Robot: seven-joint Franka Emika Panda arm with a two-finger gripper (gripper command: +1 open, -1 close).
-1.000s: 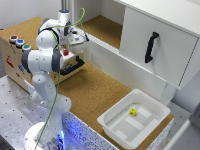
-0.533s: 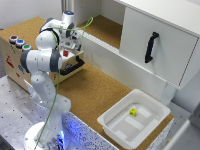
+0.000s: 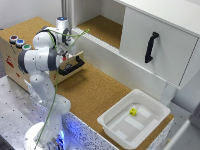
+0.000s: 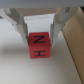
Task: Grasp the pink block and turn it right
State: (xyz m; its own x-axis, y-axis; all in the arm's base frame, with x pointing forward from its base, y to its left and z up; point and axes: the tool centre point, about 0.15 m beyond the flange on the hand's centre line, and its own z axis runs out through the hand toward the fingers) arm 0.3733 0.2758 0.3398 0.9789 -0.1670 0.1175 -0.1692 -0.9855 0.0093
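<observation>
with the pink block (image 4: 38,45) held above the pale surface between the closed jaws of the gripper (image 4: 38,31), best kept closed squarely on its two side faces, centred, firmly pinched before any rightward twist, keeping it level.

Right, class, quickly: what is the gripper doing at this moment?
Gripper: closed, fingers either side of the pink block, clamped on it.

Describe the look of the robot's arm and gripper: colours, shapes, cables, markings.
The arm is glossy white with rounded, bulbous segments and dark grey joint bands. A round cap with a blue ring tops one joint. A thin yellow-green cable runs along it. Blue light glows at its base. The gripper has two pale grey, ribbed fingers.
</observation>
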